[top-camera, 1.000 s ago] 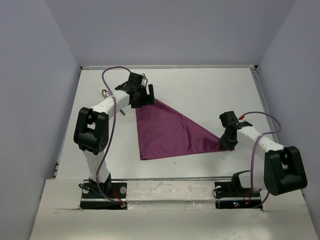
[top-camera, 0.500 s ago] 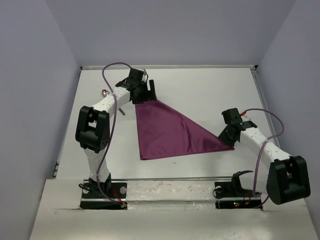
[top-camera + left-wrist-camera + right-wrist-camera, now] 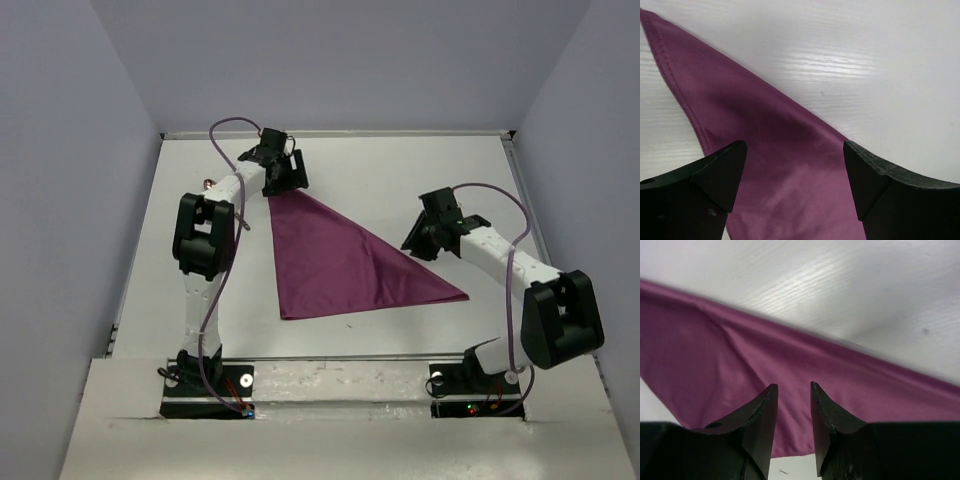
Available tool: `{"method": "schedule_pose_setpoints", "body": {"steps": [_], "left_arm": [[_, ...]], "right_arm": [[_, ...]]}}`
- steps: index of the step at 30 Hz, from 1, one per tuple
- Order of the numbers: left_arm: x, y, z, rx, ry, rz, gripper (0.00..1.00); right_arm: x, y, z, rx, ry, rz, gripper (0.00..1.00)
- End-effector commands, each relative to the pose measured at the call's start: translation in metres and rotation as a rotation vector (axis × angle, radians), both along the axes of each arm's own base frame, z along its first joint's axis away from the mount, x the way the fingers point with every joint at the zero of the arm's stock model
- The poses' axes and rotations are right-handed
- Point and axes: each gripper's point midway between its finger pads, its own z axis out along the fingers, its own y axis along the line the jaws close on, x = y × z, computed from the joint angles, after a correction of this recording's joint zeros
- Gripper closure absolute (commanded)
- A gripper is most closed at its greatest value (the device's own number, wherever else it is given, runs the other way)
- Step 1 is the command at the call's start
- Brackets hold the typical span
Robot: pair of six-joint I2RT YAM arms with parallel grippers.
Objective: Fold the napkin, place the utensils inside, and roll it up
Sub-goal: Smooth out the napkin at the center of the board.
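While the napkin (image 3: 335, 265) lies folded into a flat triangle on the white worktop (image 3: 420, 170), my left gripper (image 3: 794, 147) hangs above its far corner, jaws spread wide and holding nothing. My right gripper (image 3: 794, 386) hovers over the long slanted edge on the right side, its fingers only a narrow gap apart — purple cloth shows between them, ungripped.
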Motion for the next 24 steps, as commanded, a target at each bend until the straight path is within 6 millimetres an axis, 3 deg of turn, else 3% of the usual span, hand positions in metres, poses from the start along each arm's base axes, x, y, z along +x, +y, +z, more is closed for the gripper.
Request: {"method": "schedule_pose_setpoints", "body": {"steps": [1, 9, 12, 15, 24], "left_arm": [[0.024, 0.010, 0.026, 0.015, -0.090, 0.036, 0.09], [0.030, 0.007, 0.015, 0.018, -0.095, 0.017, 0.09], [0.034, 0.005, 0.007, 0.022, -0.085, 0.009, 0.09], [0.038, 0.003, 0.002, 0.019, -0.088, 0.005, 0.09], [0.041, -0.005, -0.025, 0.025, -0.078, 0.001, 0.10]], "right_arm": [[0.035, 0.035, 0.025, 0.098, -0.111, 0.082, 0.61], [0.068, 0.047, 0.004, 0.101, -0.090, 0.066, 0.60], [0.073, 0.041, -0.007, 0.056, -0.080, 0.047, 0.60], [0.069, 0.039, -0.016, 0.047, -0.061, 0.049, 0.60], [0.027, 0.000, -0.064, -0.107, 0.038, -0.011, 0.60]]}}
